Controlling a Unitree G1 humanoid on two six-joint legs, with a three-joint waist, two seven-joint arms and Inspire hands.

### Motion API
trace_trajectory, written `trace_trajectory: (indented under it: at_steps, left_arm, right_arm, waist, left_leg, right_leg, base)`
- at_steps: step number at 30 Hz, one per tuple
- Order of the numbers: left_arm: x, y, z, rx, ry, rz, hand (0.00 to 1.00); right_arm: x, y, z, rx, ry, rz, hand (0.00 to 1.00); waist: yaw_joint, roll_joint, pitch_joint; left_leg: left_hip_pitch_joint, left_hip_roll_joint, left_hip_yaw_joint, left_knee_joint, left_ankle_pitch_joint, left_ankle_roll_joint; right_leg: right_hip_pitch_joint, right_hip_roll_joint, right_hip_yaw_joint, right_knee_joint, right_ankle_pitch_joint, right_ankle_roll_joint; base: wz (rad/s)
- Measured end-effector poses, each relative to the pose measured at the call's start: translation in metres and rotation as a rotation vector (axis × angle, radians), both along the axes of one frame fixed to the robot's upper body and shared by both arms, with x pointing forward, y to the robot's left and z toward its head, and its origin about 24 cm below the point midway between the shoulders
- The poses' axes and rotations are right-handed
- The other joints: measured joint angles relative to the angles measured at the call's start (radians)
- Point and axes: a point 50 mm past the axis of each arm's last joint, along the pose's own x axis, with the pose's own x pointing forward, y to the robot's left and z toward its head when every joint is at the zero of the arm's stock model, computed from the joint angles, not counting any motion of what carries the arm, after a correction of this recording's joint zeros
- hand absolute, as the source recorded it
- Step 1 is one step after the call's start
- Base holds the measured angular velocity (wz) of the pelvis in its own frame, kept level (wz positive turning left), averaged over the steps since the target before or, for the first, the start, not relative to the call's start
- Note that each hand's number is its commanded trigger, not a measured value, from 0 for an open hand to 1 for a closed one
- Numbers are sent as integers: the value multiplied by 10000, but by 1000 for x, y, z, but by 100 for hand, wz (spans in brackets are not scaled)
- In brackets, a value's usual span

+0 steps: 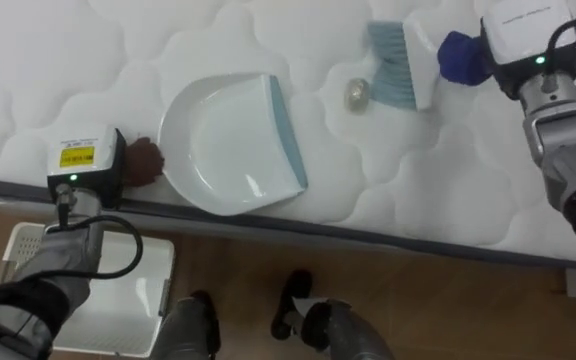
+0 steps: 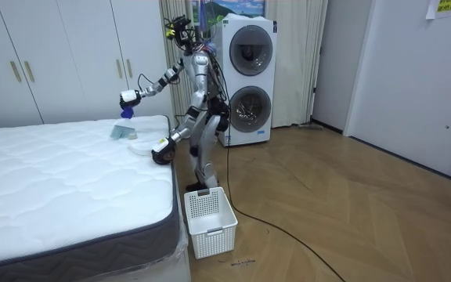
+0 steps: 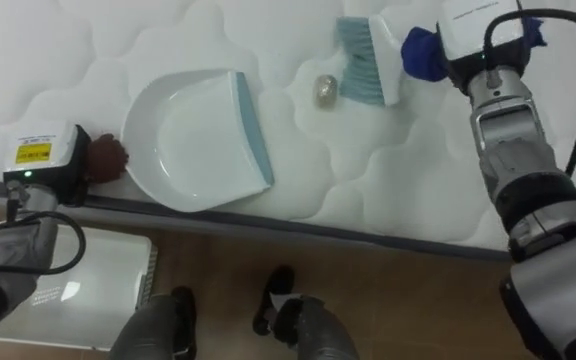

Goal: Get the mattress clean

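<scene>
A wooden floor [image 2: 351, 204] runs across the room. White wardrobe doors [image 2: 53, 63] with slim gold handles line the far wall, beside two stacked front-loading washing machines [image 2: 249, 78] and pale curtains [image 2: 300, 63]. The bed [image 2: 61, 180], a white quilted mattress, fills the room view's left. A plain white wall [image 2: 413, 78] closes the right.

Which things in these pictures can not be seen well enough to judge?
- Left hand, eye views: mostly behind its own wrist, so its hold on the dustpan is unclear.
- Right hand: its wrist covers its hold on the brush.
- Small lump: too small to identify.
- Basket: partly covered by the left arm.
</scene>
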Motion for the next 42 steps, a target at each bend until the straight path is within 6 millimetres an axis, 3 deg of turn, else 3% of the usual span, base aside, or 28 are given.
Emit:
trace_trajectory:
  at_steps: [9, 24, 35, 42]
  left_arm:
    - [0, 2, 0, 7, 237, 18, 100]
    - [2, 2, 2, 204, 593, -202, 100]
    - [11, -2, 9, 341, 1118, -426, 100]
    - [17, -6, 13, 326, 1347, -501, 100]
  right_arm:
    - [2, 25, 7, -1827, -175, 1396, 100]
    - [0, 28, -4, -1974, 307, 1385, 100]
    - [-2, 19, -16, -456, 1186, 202, 100]
    - [-2, 13, -19, 1032, 1682, -636, 100]
  waist:
    - [15, -9, 5]
    - [126, -12, 8]
    - [259, 22, 29]
    - [295, 202, 138]
  left_leg:
    - [142, 37, -3, -184, 47, 19]
    - [344, 34, 6, -521, 128, -13]
    - [341, 46, -20, -506, 136, -18]
    - [342, 21, -16, -600, 180, -13]
  right_leg:
    - [280, 160, -35, -428, 211, 43]
    - [515, 275, -55, -872, 351, 81]
    - [533, 270, -103, -859, 365, 62]
    - [548, 269, -113, -925, 380, 66]
  base:
    - [-2]
    - [0]
    - [0]
    - [0]
